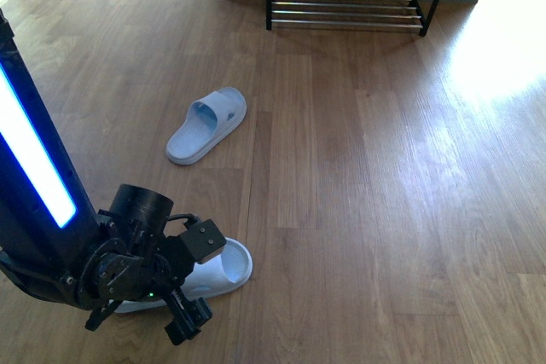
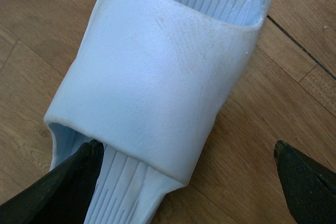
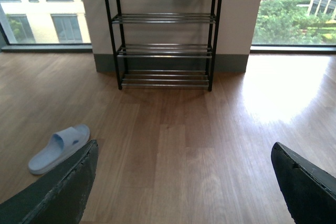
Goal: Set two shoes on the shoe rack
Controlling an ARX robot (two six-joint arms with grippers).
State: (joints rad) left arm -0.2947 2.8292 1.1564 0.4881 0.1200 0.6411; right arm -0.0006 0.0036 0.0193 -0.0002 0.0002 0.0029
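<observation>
Poised low over the near slide (image 2: 152,87) on the wooden floor (image 1: 367,210), with left jaws wide apart and clamped on nothing: one finger (image 2: 68,182) at the mouth of the strap, the other off to the side above bare boards. Second slide (image 1: 207,125) lying further ahead, well apart from the first; shoe rack (image 1: 345,10) standing against the far wall. Right jaws likewise apart, holding nothing, facing the rack from well back. Likely step in hand: gripping the near slide. Probably best done by shifting to centre the strap between the fingers, lowering, then closing firmly on the pliant-looking rubber before lifting, to avoid a lopsided pinch and a slip.
</observation>
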